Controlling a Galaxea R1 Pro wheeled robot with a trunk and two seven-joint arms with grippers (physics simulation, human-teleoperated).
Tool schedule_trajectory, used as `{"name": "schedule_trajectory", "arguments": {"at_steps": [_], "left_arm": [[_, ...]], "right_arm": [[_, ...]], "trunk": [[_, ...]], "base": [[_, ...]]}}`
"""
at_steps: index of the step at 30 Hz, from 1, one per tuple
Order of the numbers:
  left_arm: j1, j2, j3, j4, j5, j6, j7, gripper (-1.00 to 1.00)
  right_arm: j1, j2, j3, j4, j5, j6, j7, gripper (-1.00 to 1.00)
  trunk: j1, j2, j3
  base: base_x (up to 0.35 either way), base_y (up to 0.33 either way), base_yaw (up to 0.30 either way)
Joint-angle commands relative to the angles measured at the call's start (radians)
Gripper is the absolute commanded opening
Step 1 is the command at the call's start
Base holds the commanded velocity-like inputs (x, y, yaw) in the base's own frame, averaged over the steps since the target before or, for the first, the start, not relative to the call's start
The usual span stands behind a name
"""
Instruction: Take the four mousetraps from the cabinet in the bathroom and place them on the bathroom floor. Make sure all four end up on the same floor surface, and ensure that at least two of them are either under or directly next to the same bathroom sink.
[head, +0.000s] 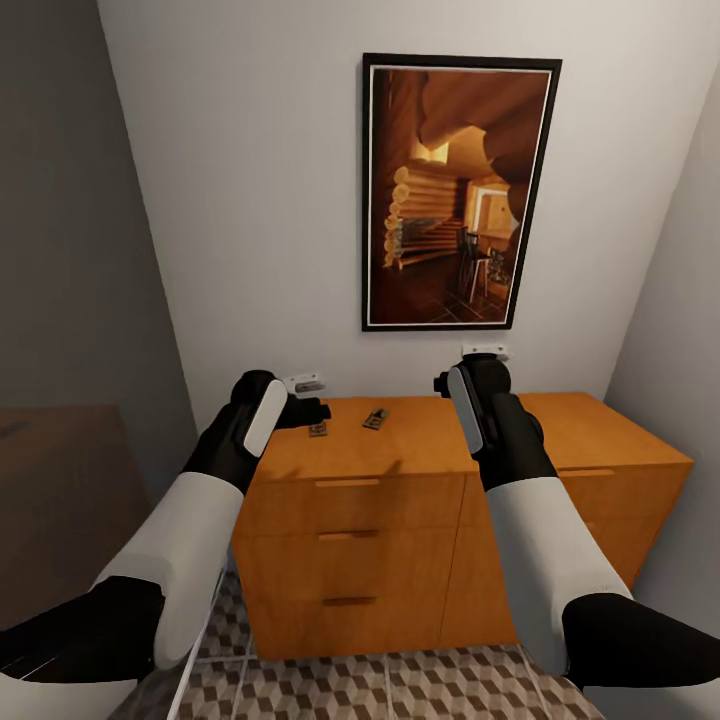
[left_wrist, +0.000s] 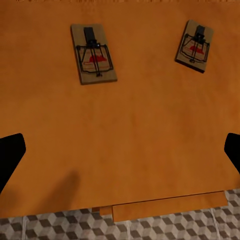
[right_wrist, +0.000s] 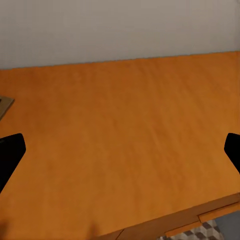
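Traps are lying on the flat top of the cabinet (head: 420, 470), which is standing in the lower middle of the head view against a white wall. Two are showing there: one trap (head: 318, 430) just right of the left claw (head: 310, 408), and a second trap (head: 376, 419) further right, near the middle of the top. They are lying apart from each other, both flat on the wood.

From the left wrist view the same pair is sitting in the upper part of the frame, the nearer trap (left_wrist: 93, 54) at upper left and the other trap (left_wrist: 195, 45) at upper right, each tilted a little and showing its metal spring and a red mark. The left claw is hanging over bare wood below them with its two black fingers (left_wrist: 10, 155) spread wide at the frame's edges, pinching nothing. A strip of floor (left_wrist: 60, 227) with the cube pattern is running along the bottom edge, past the cabinet's front.

The right claw (head: 470, 375) is hovering over the cabinet right of centre in the head view. In the right wrist view its fingers (right_wrist: 10, 155) are also standing wide apart over plain orange wood, touching nothing. A pale corner, too little to identify, is peeking in at the left edge of that frame.

A framed picture (head: 458, 192) of a log interior is hanging on the wall above the cabinet. Floor tiles (head: 400, 690) are showing below the drawers.
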Motion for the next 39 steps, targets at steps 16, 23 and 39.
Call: {"name": "schedule_trajectory", "arguments": {"at_steps": [16,23,39], "left_arm": [[-0.001,0.0,0.0,-0.048,0.01,0.004,0.011,1.0],[-0.001,0.001,0.001,-0.051,0.01,0.004,0.011,1.0],[-0.001,0.001,0.001,-0.052,0.009,0.004,0.011,1.0]], "right_arm": [[-0.001,0.0,0.001,-0.001,-0.005,0.004,-0.006,1.0],[-0.001,0.0,0.001,-0.003,-0.004,0.004,-0.006,1.0],[-0.001,0.0,0.001,-0.003,-0.005,0.004,-0.006,1.0]], "trunk": [[0.0,-0.001,-0.003],[0.0,-0.001,-0.003],[0.0,-0.001,-0.003]], "base": [[0.0,0.0,0.0],[0.0,0.0,0.0],[0.0,0.0,0.129]]}}
